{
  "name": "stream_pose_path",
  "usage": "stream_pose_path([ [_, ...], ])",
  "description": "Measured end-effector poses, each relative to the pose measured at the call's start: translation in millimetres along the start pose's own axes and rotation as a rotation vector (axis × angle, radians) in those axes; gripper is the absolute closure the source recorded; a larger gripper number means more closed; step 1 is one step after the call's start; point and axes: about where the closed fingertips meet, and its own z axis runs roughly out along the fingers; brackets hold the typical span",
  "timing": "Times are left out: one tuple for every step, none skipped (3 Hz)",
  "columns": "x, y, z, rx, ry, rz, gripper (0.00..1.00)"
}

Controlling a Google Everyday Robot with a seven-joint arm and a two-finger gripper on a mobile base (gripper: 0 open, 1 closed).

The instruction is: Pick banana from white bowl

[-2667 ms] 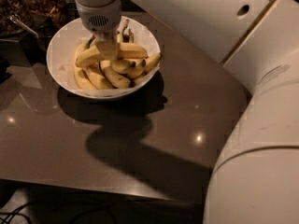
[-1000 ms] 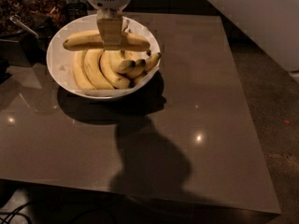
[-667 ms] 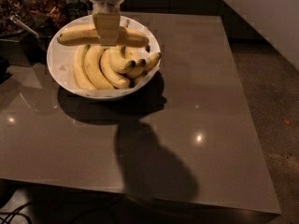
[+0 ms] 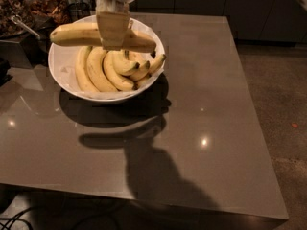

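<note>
The banana (image 4: 76,33) is long, gently curved and yellow, and hangs level above the white bowl (image 4: 60,71). My gripper (image 4: 113,32) comes down from the top edge and is shut on the banana's middle, holding it clear of the fruit below. The white bowl sits on the far left of the grey table (image 4: 192,128) and holds several shorter yellow bananas (image 4: 103,68) with dark tips. The banana's shadow falls on the table in front of the bowl.
A dark tray with cluttered items (image 4: 29,8) and a metal handle (image 4: 24,27) stands at the back left, next to the bowl. The table's right edge drops to a speckled floor (image 4: 283,104). Cables lie under the front left corner.
The gripper has risen with the banana in it, lifting it from the bowl's rim level to well above the other bananas. The arm has pulled out of view upward.
</note>
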Motion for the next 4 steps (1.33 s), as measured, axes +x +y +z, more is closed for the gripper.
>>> stream_pose_path([
  [-0.1, 12.5, -13.1, -0.001, 0.017, 0.008, 1.00],
  [0.8, 24.8, -28.9, -0.003, 0.032, 0.021, 1.00],
  [1.9, 34.9, -35.5, -0.013, 0.034, 0.034, 1.00],
  [3.2, 40.2, -38.8, -0.019, 0.034, 0.038, 1.00],
])
